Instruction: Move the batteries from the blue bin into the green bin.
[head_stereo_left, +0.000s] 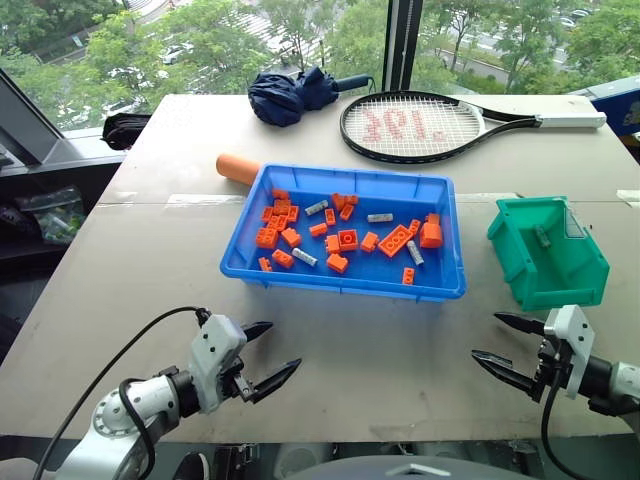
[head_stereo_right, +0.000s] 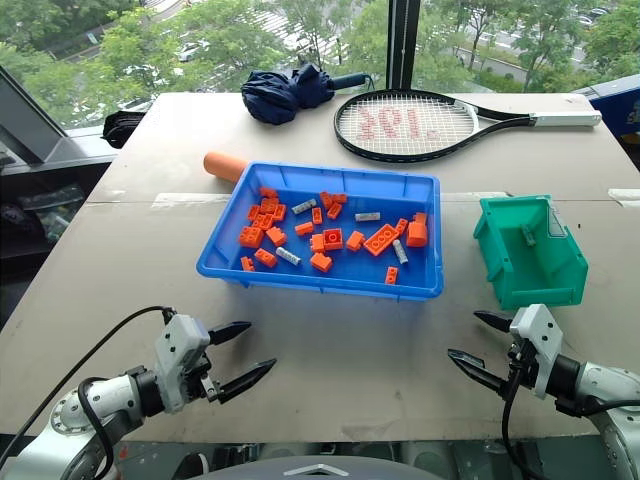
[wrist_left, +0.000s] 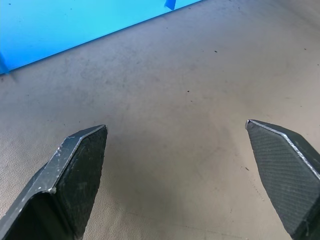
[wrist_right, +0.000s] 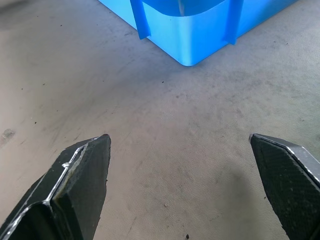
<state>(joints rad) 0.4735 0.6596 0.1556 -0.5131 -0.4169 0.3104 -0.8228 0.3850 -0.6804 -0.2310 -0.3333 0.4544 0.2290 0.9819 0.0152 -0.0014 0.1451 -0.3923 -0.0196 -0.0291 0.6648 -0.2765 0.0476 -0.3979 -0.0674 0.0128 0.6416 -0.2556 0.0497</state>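
Because the batteries (head_stereo_left: 304, 257) are small silver-grey cylinders lying flat among orange toy bricks (head_stereo_left: 395, 240) on the floor of the blue bin (head_stereo_left: 341, 279), they will probably feel dense for their size, rigid and smooth, apt to roll or squirt out of a loose pinch. The safest hold looks to be across the middle of the barrel, fingers closing on the round sides, coming from above where no brick crowds the ends. About four are scattered in the bin; one more grey piece, seemingly a battery, lies inside the green bin (head_stereo_left: 546, 250), which stands just beside the blue bin on the robot's right. Both arms hover over the bare tabletop (head_stereo_left: 380, 345) nearer the robot: the left gripper (head_stereo_left: 268, 360) and the right gripper (head_stereo_left: 500, 348) each have their fingers spread wide, holding nothing. Beyond lie an orange cylinder (head_stereo_left: 237, 168), a tennis racket (head_stereo_left: 430, 126) and a folded umbrella (head_stereo_left: 290, 95).
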